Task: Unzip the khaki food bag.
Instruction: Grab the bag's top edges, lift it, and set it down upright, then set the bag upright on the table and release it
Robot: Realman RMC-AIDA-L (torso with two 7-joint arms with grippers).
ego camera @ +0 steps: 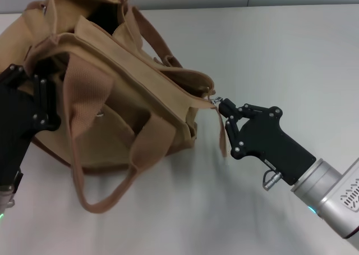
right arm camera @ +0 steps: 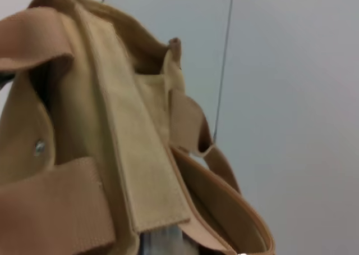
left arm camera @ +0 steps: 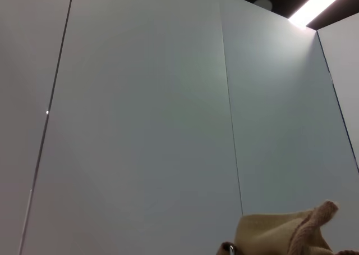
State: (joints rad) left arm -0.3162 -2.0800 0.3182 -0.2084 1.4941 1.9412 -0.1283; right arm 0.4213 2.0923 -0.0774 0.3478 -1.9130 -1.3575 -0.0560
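Khaki food bag [ego camera: 112,98] slumps on the table's [ego camera: 280,53] left; right gripper [ego camera: 224,110] is pinched shut on the zipper pull [ego camera: 215,101] at its corner, probably to drag it; left gripper [ego camera: 33,103] braces the far side, fingers unclear.

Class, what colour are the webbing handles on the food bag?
Darker brown than the tan canvas; the handles show best in the head view.

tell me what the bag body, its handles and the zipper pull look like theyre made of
Khaki food bag body: seemingly canvas or similar woven cloth, matte tan, slumping in soft folds. Handles: darker brown webbing, ribbed weave visible, limp loops. Zipper pull: probably metal, small and silvery, pinched by the right gripper. The left gripper is at the bag's other end.
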